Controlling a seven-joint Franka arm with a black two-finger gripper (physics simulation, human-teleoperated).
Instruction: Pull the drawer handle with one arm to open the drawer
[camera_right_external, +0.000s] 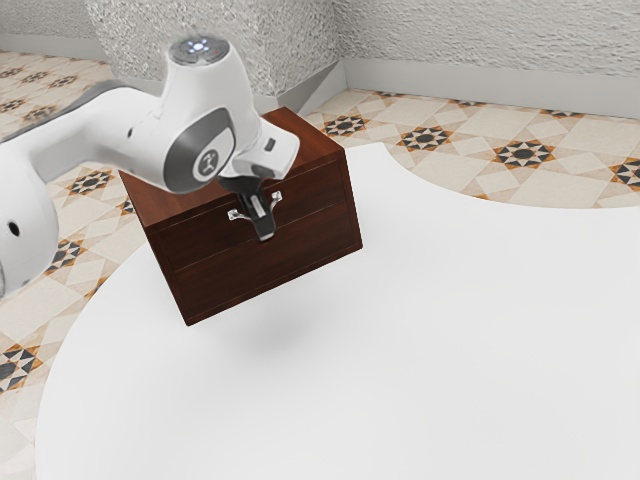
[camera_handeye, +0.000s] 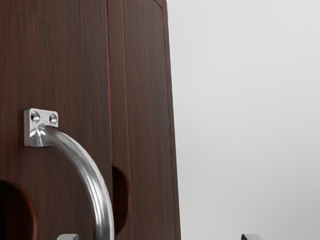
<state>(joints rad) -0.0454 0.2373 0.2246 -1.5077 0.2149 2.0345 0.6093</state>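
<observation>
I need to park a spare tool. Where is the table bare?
The white tabletop is bare in front of the wooden drawer box and to the exterior view's right of it. Crowded: the drawer front, where the gripper is at the handle.

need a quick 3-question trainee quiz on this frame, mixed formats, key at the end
1. True or false: the drawer handle is a black knob.
2. Where is the end effector? A) at the handle, on the front of the wooden box B) resting on top of the box C) in the air, well clear of the box
3. Fill in: the end effector's fingers stand ___, with the handle between them.

Key
1. False: it is a curved silver bar.
2. A
3. open
</observation>
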